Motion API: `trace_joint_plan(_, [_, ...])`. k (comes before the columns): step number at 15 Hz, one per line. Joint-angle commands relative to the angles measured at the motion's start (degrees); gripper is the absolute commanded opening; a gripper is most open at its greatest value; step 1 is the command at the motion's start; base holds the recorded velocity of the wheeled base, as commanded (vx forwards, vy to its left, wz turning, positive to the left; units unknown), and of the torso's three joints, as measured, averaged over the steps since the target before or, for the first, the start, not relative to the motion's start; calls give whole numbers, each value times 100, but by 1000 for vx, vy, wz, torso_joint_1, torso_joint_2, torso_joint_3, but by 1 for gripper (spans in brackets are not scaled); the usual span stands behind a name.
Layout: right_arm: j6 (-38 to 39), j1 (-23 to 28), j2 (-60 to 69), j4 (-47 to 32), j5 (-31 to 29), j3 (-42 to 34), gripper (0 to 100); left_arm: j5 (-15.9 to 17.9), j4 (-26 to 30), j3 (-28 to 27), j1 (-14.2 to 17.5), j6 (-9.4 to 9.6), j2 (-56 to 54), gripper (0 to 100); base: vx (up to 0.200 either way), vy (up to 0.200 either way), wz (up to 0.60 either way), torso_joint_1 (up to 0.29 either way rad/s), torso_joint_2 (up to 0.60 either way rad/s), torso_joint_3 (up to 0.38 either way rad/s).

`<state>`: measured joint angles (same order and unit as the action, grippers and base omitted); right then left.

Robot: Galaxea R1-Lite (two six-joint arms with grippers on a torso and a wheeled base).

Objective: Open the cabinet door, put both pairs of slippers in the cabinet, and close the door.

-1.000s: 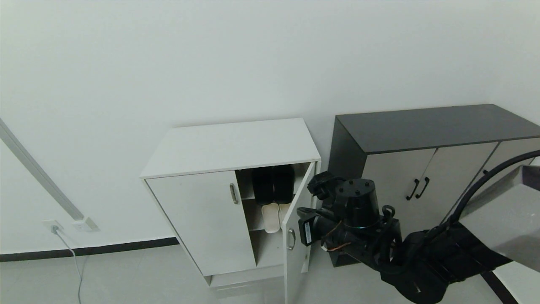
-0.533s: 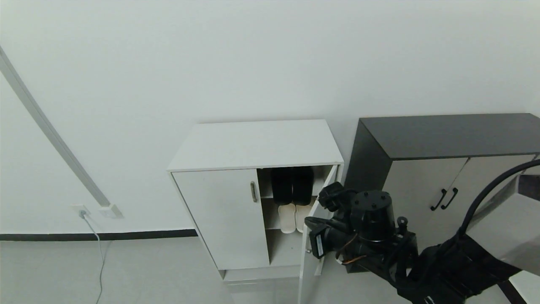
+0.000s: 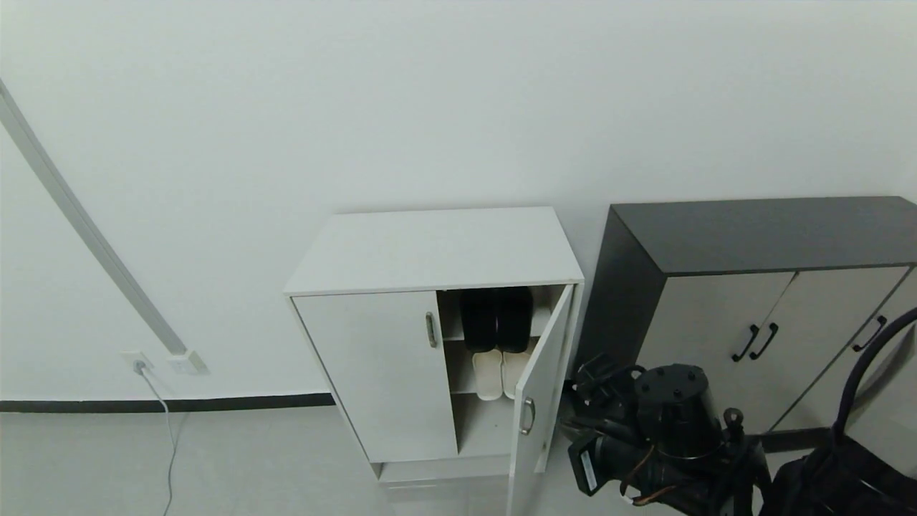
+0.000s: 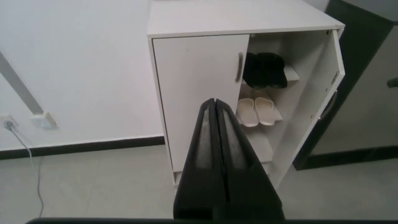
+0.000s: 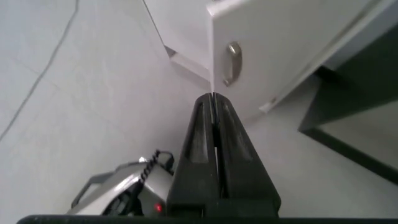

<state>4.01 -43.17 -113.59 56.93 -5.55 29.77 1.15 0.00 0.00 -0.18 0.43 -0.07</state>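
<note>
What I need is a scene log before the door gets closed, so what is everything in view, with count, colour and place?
white cabinet: one, white, against the wall; left door shut, right door swung open
black slippers: one pair, black, upper shelf inside
white slippers: one pair, white, shelf below
dark cabinet: one, dark top, grey doors shut, right of the white cabinet
wall socket: one, white, low on the wall, grey cable hanging to the floor
left pincer: black, shut, facing the white cabinet, apart from it
right pincer: black, shut, near the open door's handle
</note>
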Motion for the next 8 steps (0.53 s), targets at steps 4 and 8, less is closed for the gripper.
trace_joint_plan(4, [3, 1, -541, 20, 10, 108, 0, 0, 0, 0, 1, -8, 7, 0, 150, 0, 0, 5, 1, 4])
trace_joint_plan(8, [21, 10, -963, 20, 19, 653, 0, 0, 0, 0, 1, -16, 7, 0, 0, 0, 0, 0, 0, 0])
